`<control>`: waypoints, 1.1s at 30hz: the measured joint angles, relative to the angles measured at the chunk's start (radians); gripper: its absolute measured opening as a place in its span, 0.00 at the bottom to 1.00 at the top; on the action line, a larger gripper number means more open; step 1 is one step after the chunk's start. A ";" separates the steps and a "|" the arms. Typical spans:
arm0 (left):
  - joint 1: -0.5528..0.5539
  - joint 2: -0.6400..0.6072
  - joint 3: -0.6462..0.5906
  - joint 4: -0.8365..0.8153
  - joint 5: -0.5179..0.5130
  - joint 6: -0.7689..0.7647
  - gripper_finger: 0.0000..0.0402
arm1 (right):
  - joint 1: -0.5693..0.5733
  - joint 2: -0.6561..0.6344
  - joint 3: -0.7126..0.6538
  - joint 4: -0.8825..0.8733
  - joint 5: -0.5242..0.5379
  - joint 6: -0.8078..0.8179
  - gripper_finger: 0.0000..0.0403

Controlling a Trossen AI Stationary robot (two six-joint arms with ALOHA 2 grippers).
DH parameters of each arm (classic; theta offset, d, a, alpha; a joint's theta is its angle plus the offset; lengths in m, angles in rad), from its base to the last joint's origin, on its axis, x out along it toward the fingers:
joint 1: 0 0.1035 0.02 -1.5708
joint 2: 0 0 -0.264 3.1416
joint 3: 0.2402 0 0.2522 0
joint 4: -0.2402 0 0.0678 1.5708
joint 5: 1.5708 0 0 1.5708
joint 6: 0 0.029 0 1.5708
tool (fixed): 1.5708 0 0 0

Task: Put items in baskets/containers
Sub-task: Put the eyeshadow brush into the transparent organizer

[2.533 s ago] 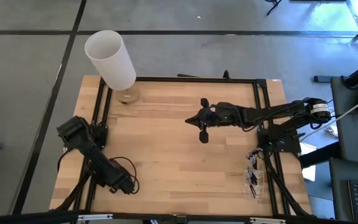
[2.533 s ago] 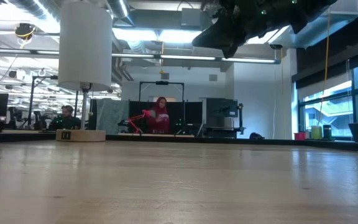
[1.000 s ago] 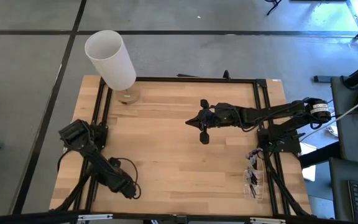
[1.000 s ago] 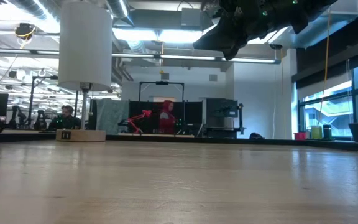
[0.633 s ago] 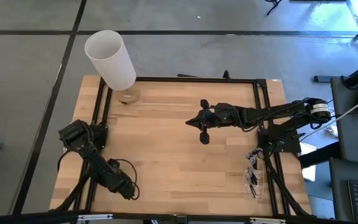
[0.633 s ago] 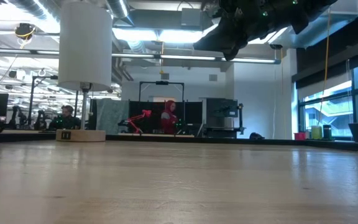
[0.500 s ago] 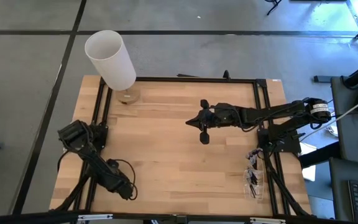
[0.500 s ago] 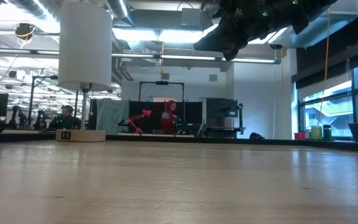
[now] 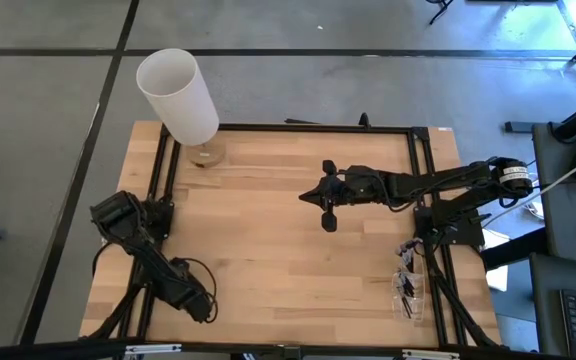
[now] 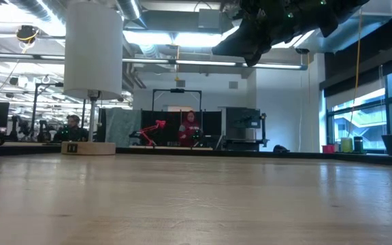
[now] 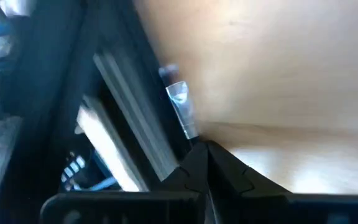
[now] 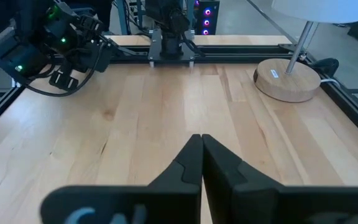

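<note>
Even bright overhead light; soft shadows; left wrist view blurred, w/ glare on table (image 11: 278,74).

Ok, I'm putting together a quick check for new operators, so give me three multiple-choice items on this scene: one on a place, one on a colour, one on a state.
1. Where does the clear plastic holder with the black-handled brushes sit?
A. by the table's right edge, inside the black frame
B. at the middle of the table
C. beside the lamp

2. What colour is the tall cylindrical lamp shade?
A. red
B. white
C. black

3. How do the right gripper fingers stand?
A. wide open
B. shut on a brush
C. shut, holding nothing

Key: 1 A, the high view shows it low at the right, just inside the frame rail. 2 B, it is white in the high and low views. 3 C, the right wrist view shows the two dark fingers pressed together with nothing between them.
</note>
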 joint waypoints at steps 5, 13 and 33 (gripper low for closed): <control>0.032 0.012 0.070 -0.080 -0.043 0.092 0.01 | 0.000 0.000 0.000 -0.002 0.000 -0.001 0.02; 0.104 0.007 0.287 -0.423 -0.225 0.165 0.01 | 0.000 0.000 0.000 0.000 0.000 0.000 0.02; 0.036 0.007 0.036 -0.192 -0.013 0.114 0.01 | 0.000 0.000 0.000 0.000 -0.034 -0.003 0.02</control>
